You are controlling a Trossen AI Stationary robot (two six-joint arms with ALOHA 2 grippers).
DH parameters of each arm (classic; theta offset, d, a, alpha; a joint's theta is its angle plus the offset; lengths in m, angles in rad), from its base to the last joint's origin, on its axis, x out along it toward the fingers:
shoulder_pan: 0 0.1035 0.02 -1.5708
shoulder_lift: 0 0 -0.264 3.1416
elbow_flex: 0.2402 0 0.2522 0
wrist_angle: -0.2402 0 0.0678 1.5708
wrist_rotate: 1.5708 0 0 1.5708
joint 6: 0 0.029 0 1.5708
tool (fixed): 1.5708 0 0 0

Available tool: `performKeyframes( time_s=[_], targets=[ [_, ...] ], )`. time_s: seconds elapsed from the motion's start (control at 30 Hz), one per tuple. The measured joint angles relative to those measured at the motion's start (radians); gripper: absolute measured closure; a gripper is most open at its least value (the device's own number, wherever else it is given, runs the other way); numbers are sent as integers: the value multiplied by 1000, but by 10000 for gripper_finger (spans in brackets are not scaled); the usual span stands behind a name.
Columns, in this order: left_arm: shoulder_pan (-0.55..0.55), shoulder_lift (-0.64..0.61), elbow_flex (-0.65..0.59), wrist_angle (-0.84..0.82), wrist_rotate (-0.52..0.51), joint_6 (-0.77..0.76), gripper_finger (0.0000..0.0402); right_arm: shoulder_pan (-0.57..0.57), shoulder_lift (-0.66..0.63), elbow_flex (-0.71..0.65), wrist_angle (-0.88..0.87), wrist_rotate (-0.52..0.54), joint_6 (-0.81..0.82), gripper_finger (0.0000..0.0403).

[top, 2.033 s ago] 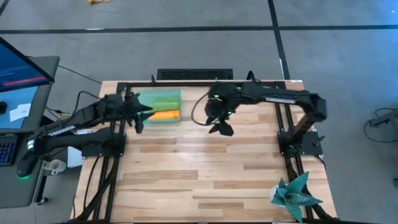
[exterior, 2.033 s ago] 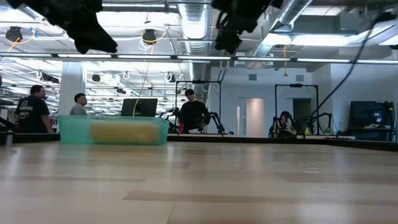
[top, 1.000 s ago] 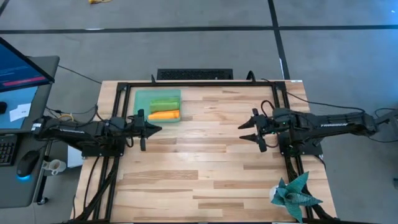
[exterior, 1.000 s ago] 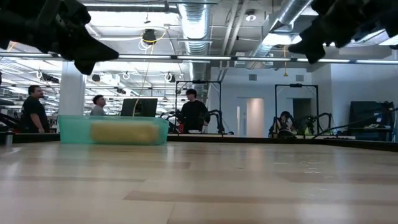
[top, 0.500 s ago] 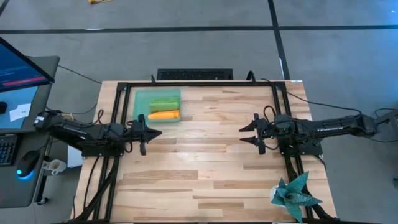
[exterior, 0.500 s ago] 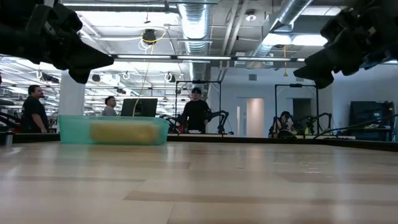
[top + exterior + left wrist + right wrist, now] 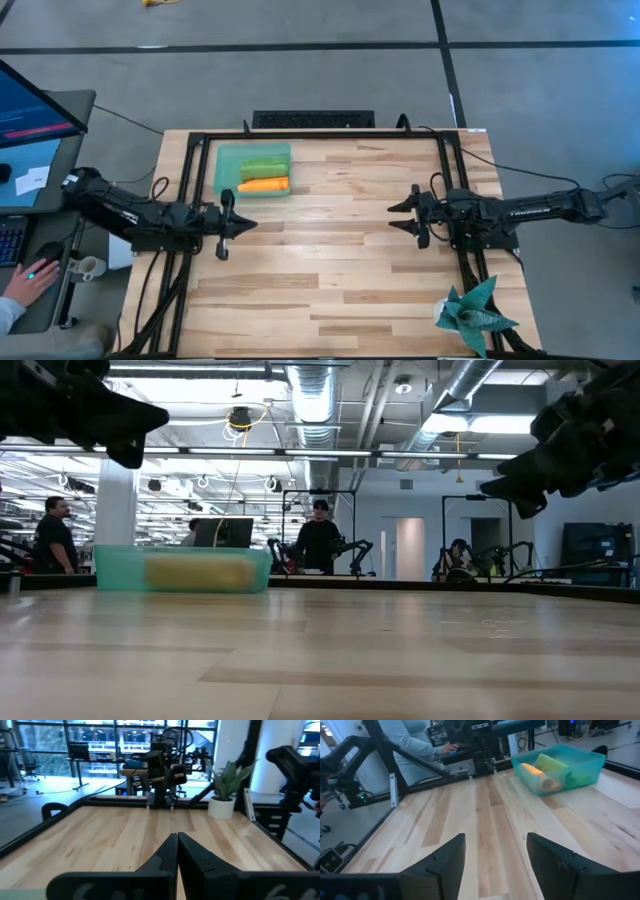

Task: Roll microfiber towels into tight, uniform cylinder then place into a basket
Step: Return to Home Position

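**A:** Where are the towels?

**B:** Both lie rolled, side by side and touching, in the small translucent mint-green plastic basket (image 7: 228, 170), at the far left of the pale wooden table (image 7: 320, 290). The lime green microfiber towel (image 7: 264, 167) is at the back and the bright orange microfiber towel (image 7: 264, 185) lies in front of it.

**A:** And the grippers?

**B:** The left gripper (image 7: 243, 224) hangs near the basket, with its fingers pressed together on nothing. The right gripper (image 7: 393, 218) is well apart on the right side, with its jaws spread wide and empty.

**A:** What could go wrong?

**B:** Probably little. The soft rolls might loosen, since nothing pins them. The left arm is close enough that a stray swing could knock the light basket and spill them.
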Motion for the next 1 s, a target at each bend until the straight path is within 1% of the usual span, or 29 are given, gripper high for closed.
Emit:
performKeyframes(
  time_s=[0.23, 0.4, 0.5, 0.63, 0.73, 0.83, 0.97, 1.0],
  targets=[
    [-28, -2, 0, 24, -12, 29, 401, -9, -6, 0, -5, 20, -10, 170],
    [-28, -53, 0, 16, -45, 62, 401, -62, -28, 0, -5, 21, -13, 170],
    [-27, -110, 1, -19, -53, 65, 401, -110, -62, 6, -23, 21, -48, 170],
    [-27, -206, 1, -132, -78, 70, 401, -180, -112, 10, -45, 20, -98, 170],
    [-27, -279, 1, -188, -104, 63, 401, -229, -147, 11, -104, 20, -101, 170],
    [-27, -351, 1, -242, -107, 88, 401, -270, -177, 11, -159, 18, -102, 170],
    [-27, -449, 1, -321, -111, 107, 401, -309, -207, 11, -172, 17, -108, 170],
    [-27, -448, 2, -328, -114, 105, 401, -314, -215, 11, -172, 17, -108, 170]
  ],
)
